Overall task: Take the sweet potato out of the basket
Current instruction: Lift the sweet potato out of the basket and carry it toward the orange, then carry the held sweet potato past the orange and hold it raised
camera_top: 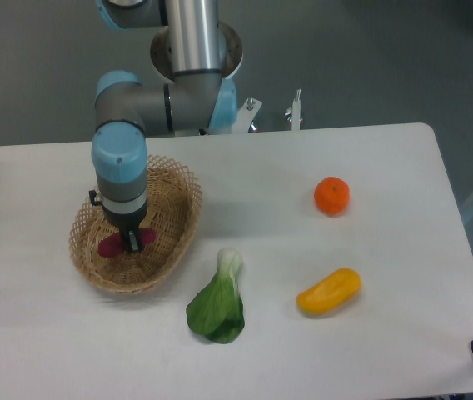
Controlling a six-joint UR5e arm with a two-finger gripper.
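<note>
A: Check your grasp. gripper is down inside the basket, fingers straddling the sweet potato. Reddish ends poke out either side of the fingertips.

B: Closed on it?

A: Can't tell. The wrist blocks the jaws from this camera; the fingers could be clamped or just sitting over it.

B: Where's the potato exactly?

A: Low in the basket, left of centre, between the fingers. More of it shows on the side away from the bok choy, so your grip looks off-centre along its length.

B: Risks?

A: Smooth skin, rounded ends, off-centre pinch: it may pivot or squirt out as you lift. The fingertips are also close to the weave; snag it and you'd drag the whole basket up or tip it. Lift straight and slow.

B: Other items?

A: Orange fruit and yellow pepper are well clear of the basket, beyond the bok choy. No issue.
</note>
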